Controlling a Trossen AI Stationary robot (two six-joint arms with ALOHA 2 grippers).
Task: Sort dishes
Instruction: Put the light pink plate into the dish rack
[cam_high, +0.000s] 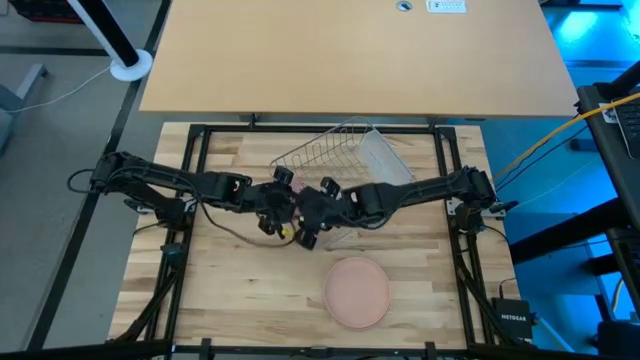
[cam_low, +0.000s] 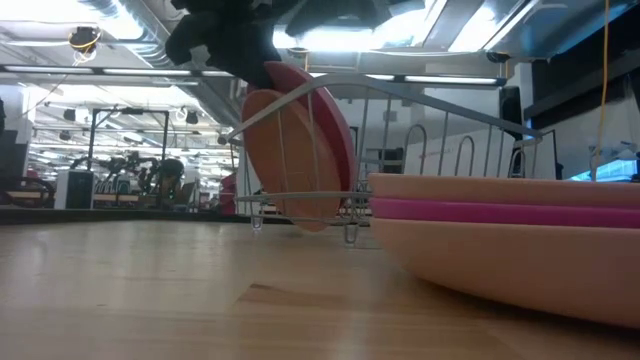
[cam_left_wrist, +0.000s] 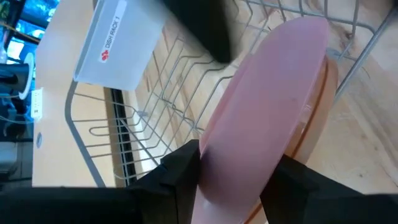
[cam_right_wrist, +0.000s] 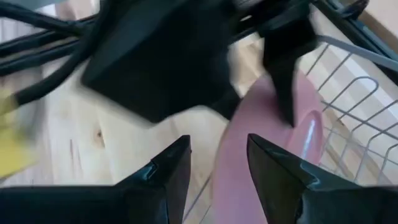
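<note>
From the left, reaches to the middle of the table (cam_high: 230, 290) with the left gripper (cam_left_wrist: 236, 168) and meets the near left corner of the wire rack (cam_high: 325, 150). Clamps its two dark fingers (cam_left_wrist: 180, 177) on the rim of the pink plate (cam_left_wrist: 267, 106), one on each face. Stands that plate on edge in the rack, tilted, directly behind the tan plate (cam_left_wrist: 320, 106), the two close together; cannot tell whether touching. Shows, farther along the rack, a white tag (cam_left_wrist: 118, 43) marked "DISH RACK".

Just to the right of that, comes in from the other side with the right gripper (cam_right_wrist: 217, 149), close against the left one. Holds the jaws apart and straddles the same pink rim, with a gap showing on one side, so no grip there.

Farther right and nearer the front edge, well clear of the rack, lies a stack of plates (cam_high: 357, 291) flat on the wood: pale peach on top, a magenta one under it, another pale one at the bottom.
</note>
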